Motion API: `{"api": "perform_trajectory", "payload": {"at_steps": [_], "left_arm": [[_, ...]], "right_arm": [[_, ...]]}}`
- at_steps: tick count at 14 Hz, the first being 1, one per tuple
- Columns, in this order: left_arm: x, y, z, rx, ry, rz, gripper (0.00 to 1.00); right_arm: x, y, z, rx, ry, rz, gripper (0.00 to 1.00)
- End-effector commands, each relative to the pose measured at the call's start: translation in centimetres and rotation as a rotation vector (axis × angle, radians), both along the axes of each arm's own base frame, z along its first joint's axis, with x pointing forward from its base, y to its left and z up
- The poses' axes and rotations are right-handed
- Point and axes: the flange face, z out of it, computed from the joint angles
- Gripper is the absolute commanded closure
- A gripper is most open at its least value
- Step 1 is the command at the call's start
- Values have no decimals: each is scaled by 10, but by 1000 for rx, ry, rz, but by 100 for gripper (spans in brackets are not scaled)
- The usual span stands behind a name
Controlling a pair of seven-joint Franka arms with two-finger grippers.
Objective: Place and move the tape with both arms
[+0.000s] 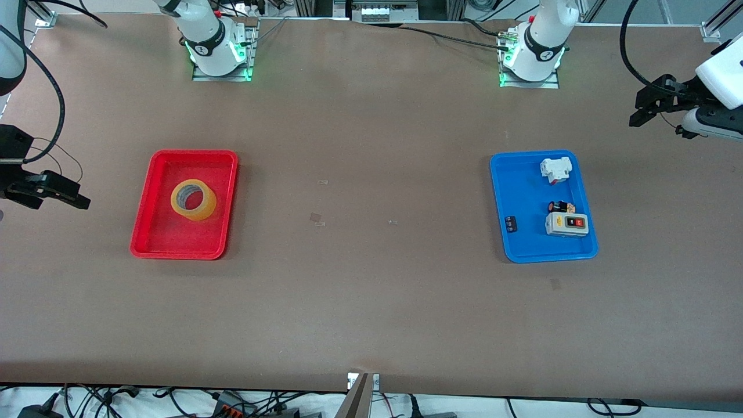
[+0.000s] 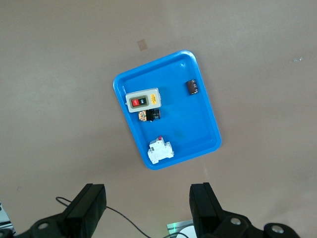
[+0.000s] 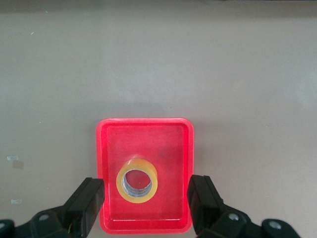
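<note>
The tape (image 1: pixel 193 200), a yellowish translucent ring with a wide hollow core, lies flat in the red tray (image 1: pixel 152 232) toward the right arm's end of the table. In the right wrist view the tape (image 3: pixel 137 180) and the red tray (image 3: pixel 143 131) show between the fingers, well below them. My right gripper (image 1: pixel 62 199) is open and empty, held high over the table's end beside the red tray; it shows in its own view (image 3: pixel 146 187). My left gripper (image 1: pixel 637 110) is open and empty, high over the other table end; it shows in its own view (image 2: pixel 147 192).
A blue tray (image 1: pixel 522 247) toward the left arm's end holds a white breaker block (image 1: pixel 555 169), a grey switch box (image 1: pixel 567 224), a small black and red button (image 1: pixel 560 206) and a small black part (image 1: pixel 511 223). The blue tray also shows in the left wrist view (image 2: pixel 198 129).
</note>
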Motion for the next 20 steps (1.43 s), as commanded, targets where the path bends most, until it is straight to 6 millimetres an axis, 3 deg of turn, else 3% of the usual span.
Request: {"api": "perform_trajectory", "payload": {"at_steps": [1, 3, 5, 8, 18, 20], "left_arm": [[-21, 3, 22, -16, -16, -18, 0], [-26, 1, 19, -17, -15, -21, 0], [-29, 0, 11, -17, -24, -24, 0], [-31, 1, -3, -20, -44, -14, 0], [-26, 12, -8, -24, -37, 127, 0], [-23, 12, -7, -26, -60, 127, 0]], "right_arm": [[-28, -2, -10, -15, -26, 21, 0], [-64, 0, -17, -14, -35, 21, 0], [-82, 3, -15, -12, -11, 23, 0], [-86, 5, -11, -3, 19, 23, 0], [-91, 6, -9, 34, 52, 17, 0], [-92, -2, -8, 41, 45, 1, 0]]}}
